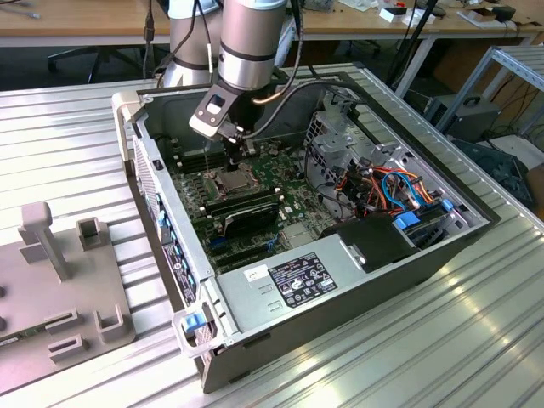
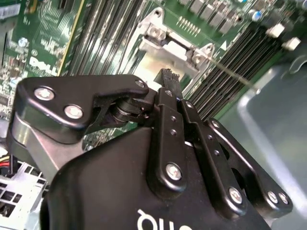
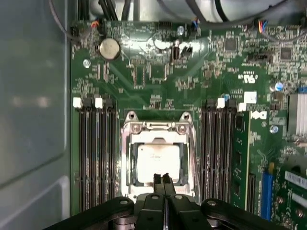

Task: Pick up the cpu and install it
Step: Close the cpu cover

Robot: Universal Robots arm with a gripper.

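Inside the open computer case [image 1: 161, 200], over the green motherboard [image 3: 158, 72], the gripper [image 3: 162, 180] hangs on the arm directly above the socket [image 3: 156, 127]. In the first wrist view its two black fingers [image 3: 157, 181] are pressed together with no gap and nothing between them, their tips meeting at one edge of the cpu [image 3: 159, 160]. The cpu lies flat within the socket's metal frame, silver-grey top up, with rows of memory slots [image 3: 96, 153] on either side. It looks square to the frame, so the placing seems largely done. Whether the fingertips actually touch the chip cannot be told from these views. The exterior view shows the gripper [image 1: 235, 158] pointing straight down at the board. Doing this step well calls, I judge, for purely vertical and very light contact. Any sideways nudge from the closed tips could skew the chip in its seat or stress the contacts underneath. Pressure near one edge could also tip the opposite edge up, so the chip should stay level and parallel to the frame all round.
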